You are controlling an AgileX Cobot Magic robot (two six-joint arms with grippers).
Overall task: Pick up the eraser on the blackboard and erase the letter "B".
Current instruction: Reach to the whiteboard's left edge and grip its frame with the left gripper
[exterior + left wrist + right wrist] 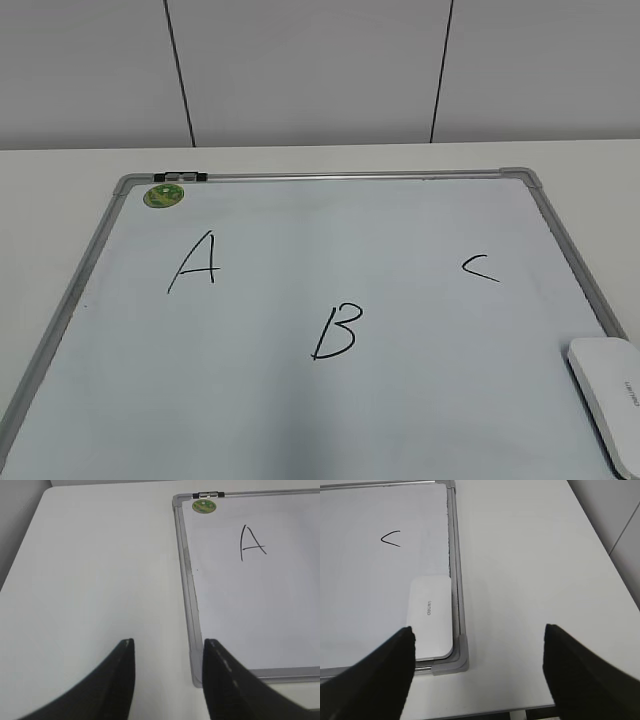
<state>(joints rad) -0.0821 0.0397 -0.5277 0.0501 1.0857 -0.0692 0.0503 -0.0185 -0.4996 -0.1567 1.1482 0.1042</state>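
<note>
White eraser [608, 392] is lying flat on the board [300, 420], in its near right corner, long edge running along the right frame rail. In the right wrist view the eraser [430, 617] is touching or just inside that rail, close to the rounded grey corner cap. Grey lettering on its top is reading roughly "deli", with more characters too small to make out.

"B" [335, 331] is sitting near the board's middle, black marker, slanted, strokes intact. "A" [195, 262] is sitting up and to its left, "C" [480, 267] up and to its right, smaller. From the right wrist the "C" [391, 538] is showing rotated, like a wedge. Green sticker [163, 195] is sitting in the far left corner, print unreadable. A small black-and-silver clip [180, 177] is sitting on the top rail just above it.

Left gripper [169, 652] is hanging over the bare table [90, 570] beside the board's left rail, jaws apart, nothing between them; the right finger is overlapping the near left corner of the frame in view.

Right gripper [479, 635] is hanging above the near right corner, jaws spread wide, nothing held. Its left finger [380, 675] is showing over the eraser's edge in view; contact cannot be told. Neither gripper is showing in the exterior view.
</note>
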